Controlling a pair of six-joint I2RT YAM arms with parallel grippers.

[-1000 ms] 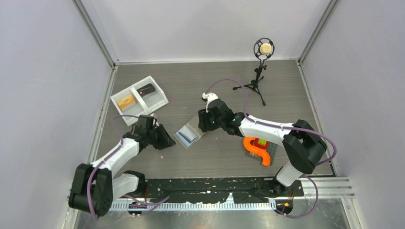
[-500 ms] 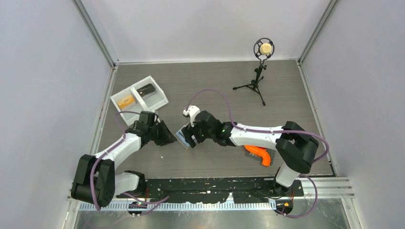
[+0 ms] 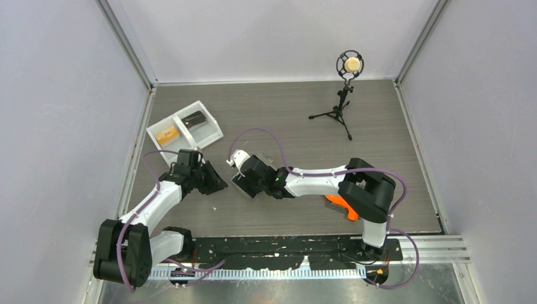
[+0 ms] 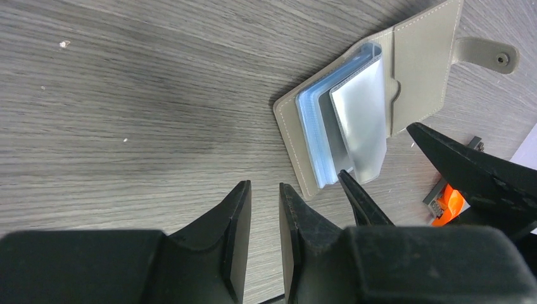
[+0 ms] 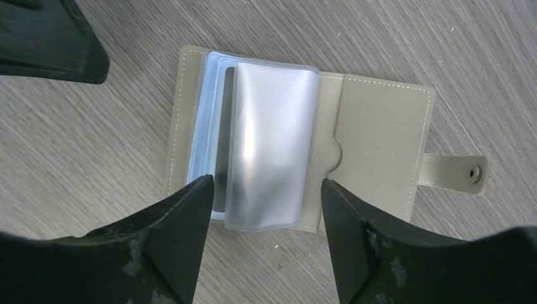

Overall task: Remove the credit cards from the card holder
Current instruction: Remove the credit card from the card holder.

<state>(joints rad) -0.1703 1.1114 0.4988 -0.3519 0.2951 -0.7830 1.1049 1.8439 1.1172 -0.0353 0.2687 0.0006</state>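
- Grey wood-grain counter (image 3: 380, 126) carries the card holder (image 5: 380, 152), lying open with its clear sleeves (image 5: 272, 158) fanned up.
- Right arm stretches low to its left; right claw (image 5: 266, 202) is spread wide, straddling the sleeves.
- Left arm bends inward; left claw (image 4: 265, 190) is nearly closed on nothing, just beside the holder.

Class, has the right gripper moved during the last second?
Yes. The right gripper has moved left and toward the near table edge, away from the microphone stand.
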